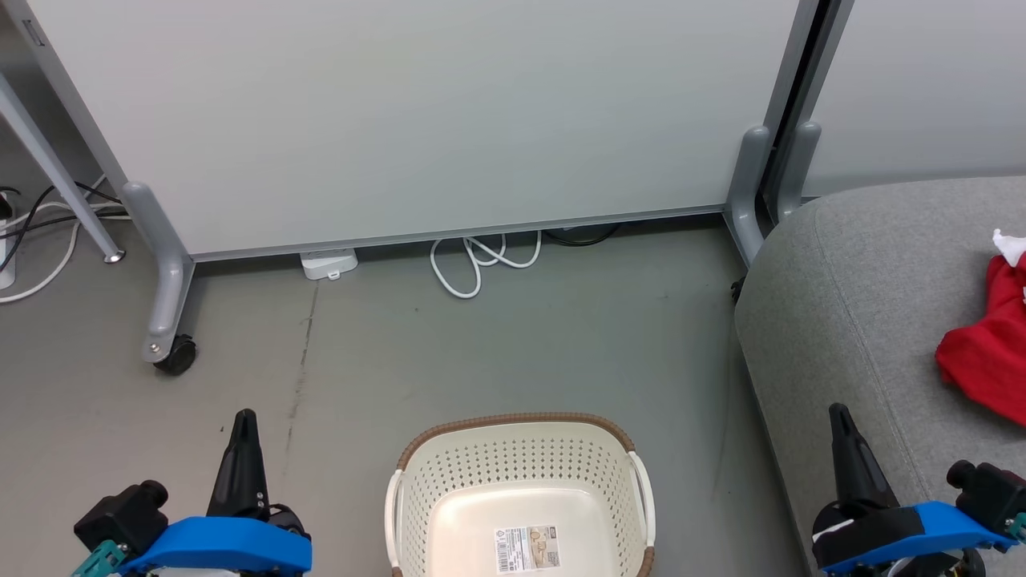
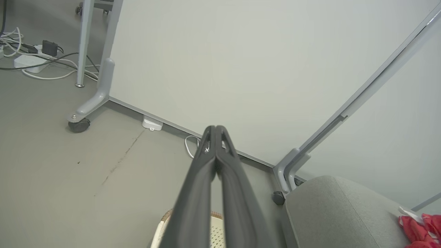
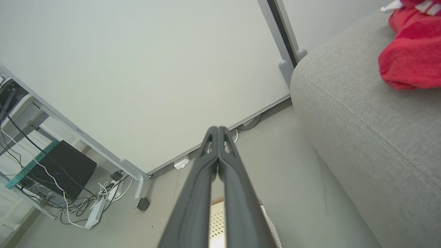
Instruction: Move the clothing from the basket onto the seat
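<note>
The cream perforated basket [image 1: 521, 489] with a brown rim stands on the floor at the bottom centre, and a barcode label shows on its bare base. Red clothing [image 1: 986, 344] with white trim lies on the grey seat [image 1: 850, 304] at the right; it also shows as the red clothing [image 3: 410, 51] on the seat [image 3: 372, 131] and as red clothing [image 2: 422, 230] at the seat's [image 2: 337, 210] far end. My left gripper [image 1: 244, 417] is shut at the lower left, left of the basket. My right gripper [image 1: 838, 410] is shut at the lower right, over the seat's front edge. Both hold nothing.
A wheeled white partition panel [image 1: 417, 120] stands behind the basket, its caster [image 1: 176, 353] at the left. A white cable loop [image 1: 481, 260] and a small white box [image 1: 329, 263] lie at its foot. More cables [image 1: 40, 224] trail at the far left.
</note>
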Robot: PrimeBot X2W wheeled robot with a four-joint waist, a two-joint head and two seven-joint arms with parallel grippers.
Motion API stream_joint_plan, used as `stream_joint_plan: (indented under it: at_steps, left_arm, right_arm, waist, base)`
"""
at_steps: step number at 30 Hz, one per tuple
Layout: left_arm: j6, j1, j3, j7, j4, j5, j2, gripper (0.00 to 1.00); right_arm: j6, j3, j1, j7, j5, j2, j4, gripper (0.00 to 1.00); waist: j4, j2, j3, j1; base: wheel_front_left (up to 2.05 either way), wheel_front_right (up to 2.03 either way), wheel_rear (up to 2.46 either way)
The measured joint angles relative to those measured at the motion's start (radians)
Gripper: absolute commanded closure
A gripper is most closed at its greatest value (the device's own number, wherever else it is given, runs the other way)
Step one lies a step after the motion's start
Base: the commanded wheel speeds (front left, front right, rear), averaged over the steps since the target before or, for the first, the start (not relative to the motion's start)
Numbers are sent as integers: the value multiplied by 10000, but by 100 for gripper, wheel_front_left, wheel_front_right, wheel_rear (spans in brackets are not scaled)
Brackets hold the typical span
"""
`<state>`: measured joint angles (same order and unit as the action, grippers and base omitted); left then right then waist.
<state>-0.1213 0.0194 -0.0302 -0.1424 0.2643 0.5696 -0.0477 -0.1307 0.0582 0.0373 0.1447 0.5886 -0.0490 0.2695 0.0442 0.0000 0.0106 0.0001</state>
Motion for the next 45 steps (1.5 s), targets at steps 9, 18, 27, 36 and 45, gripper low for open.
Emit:
stream_joint_plan:
  at_steps: [9, 18, 27, 36, 45]
  left_arm:
    - [0, 79, -123, 326, -17, 1383, 0, 100]
    - [-21, 198, -215, 631, -36, 2631, 0, 100]
    - [-23, 287, -291, 899, -59, 3766, 0, 100]
    - [-23, 377, -385, 1166, -75, 4798, -2, 100]
    - [-25, 450, -474, 1411, -86, 5776, -4, 100]
  right_arm:
    - [0, 77, 47, -345, 1360, 2, -27, 100]
    - [0, 140, 157, -654, 2579, 2, -59, 100]
    - [0, 194, 201, -922, 3687, 0, -77, 100]
    - [2, 251, 280, -1187, 4696, 0, -102, 100]
    - [2, 307, 338, -1436, 5664, 0, -123, 100]
  waist:
    - [-40, 0, -7, 1]
    - [-78, 0, -13, 0]
    - [-118, 0, -20, 0]
    - [-157, 0, -27, 0]
    - [-196, 0, -33, -1]
  base:
    - [0, 0, 0]
    - [0, 0, 0]
    - [0, 0, 0]
    - [0, 0, 0]
    - [0, 0, 0]
